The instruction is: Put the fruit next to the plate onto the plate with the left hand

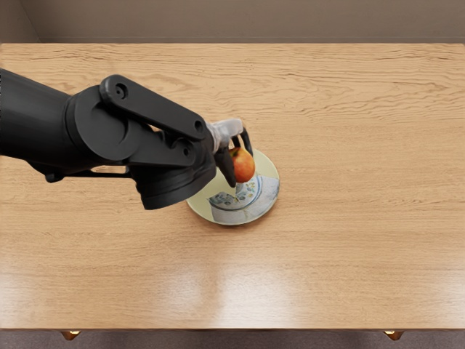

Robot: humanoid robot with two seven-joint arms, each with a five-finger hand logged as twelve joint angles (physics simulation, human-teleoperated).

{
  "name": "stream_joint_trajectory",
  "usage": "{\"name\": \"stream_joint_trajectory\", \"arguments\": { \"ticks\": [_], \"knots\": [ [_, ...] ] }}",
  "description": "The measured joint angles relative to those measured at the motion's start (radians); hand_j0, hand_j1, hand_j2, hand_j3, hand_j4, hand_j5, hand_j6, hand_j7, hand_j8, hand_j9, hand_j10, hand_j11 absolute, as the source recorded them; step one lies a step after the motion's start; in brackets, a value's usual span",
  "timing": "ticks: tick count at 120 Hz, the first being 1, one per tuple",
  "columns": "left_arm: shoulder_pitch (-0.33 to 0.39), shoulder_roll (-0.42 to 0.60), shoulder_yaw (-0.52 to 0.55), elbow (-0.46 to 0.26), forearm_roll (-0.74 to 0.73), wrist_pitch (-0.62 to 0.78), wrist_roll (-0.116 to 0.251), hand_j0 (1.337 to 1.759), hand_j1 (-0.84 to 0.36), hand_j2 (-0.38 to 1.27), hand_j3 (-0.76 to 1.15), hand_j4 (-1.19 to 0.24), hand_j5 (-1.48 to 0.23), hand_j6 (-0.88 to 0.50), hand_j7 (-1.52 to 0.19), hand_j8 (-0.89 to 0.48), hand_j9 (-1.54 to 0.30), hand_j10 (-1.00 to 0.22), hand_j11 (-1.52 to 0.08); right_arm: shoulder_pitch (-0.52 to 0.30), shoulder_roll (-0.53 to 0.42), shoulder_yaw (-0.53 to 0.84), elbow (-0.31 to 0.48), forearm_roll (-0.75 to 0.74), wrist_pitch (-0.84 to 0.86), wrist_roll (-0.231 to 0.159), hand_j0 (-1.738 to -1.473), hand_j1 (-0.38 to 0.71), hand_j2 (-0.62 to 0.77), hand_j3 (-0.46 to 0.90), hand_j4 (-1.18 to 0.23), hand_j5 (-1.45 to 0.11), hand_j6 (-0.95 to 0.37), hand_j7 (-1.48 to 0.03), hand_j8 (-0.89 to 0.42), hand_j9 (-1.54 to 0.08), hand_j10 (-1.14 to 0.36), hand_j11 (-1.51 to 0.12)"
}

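Gripping the round orange-red fruit [243, 166], your left hand [229, 145] had its dark fingers [226, 169] closed on it from either side. The fruit sat over the far half of the round pale plate with the blue painted pattern [251, 216]. From this slanted view you could not tell whether it rested on the plate or hung just above it. The plate lay near the middle of the light wooden surface [349, 109], with the bulky black forearm covering its left edge. Your right arm was nowhere in the picture.

You were probably dealing with something light and firm, with a smooth skin that could slip under a loose pinch. Being round, it would likely roll if let go from any height or near the rim. The safest hold looked to be across its widest part, fingers opposed on both sides, as you had it. The plate looked like glazed ceramic, slick and breakable, so a low, gentle release toward its centre seemed wise.
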Motion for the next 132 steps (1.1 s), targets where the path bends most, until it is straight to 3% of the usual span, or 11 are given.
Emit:
{"name": "stream_joint_trajectory", "arguments": {
  "ticks": [63,92,132],
  "knots": [
    [0.052,-0.025,0.05,0.063,-0.002,-0.007,0.0,1.654,-0.26,0.24,0.0,-0.51,-0.95,-0.36,-0.94,-0.49,-0.91,-0.67,-0.92,0.0,0.0,0.0,0.0,0.0,0.0,0.0,-1.658,-0.31,-0.01,0.0,-0.04,-0.05,-0.04,-0.05,-0.04,-0.05,-0.04,-0.05],
    [0.056,-0.025,0.055,0.07,-0.001,-0.002,-0.001,1.656,-0.23,0.17,0.0,-0.5,-0.74,-0.42,-0.74,-0.5,-0.73,-0.55,-0.73,0.0,0.0,0.0,0.0,0.0,0.0,0.0,-1.658,-0.31,-0.01,0.0,-0.04,-0.05,-0.04,-0.05,-0.04,-0.05,-0.04,-0.05],
    [0.056,-0.025,0.054,0.072,-0.007,0.012,-0.001,1.658,-0.04,0.08,0.0,-0.33,-0.45,-0.31,-0.45,-0.33,-0.44,-0.34,-0.44,0.0,0.0,0.0,0.0,0.0,0.0,0.0,-1.658,-0.31,-0.01,0.0,-0.04,-0.05,-0.04,-0.05,-0.04,-0.05,-0.04,-0.05]
  ]
}}
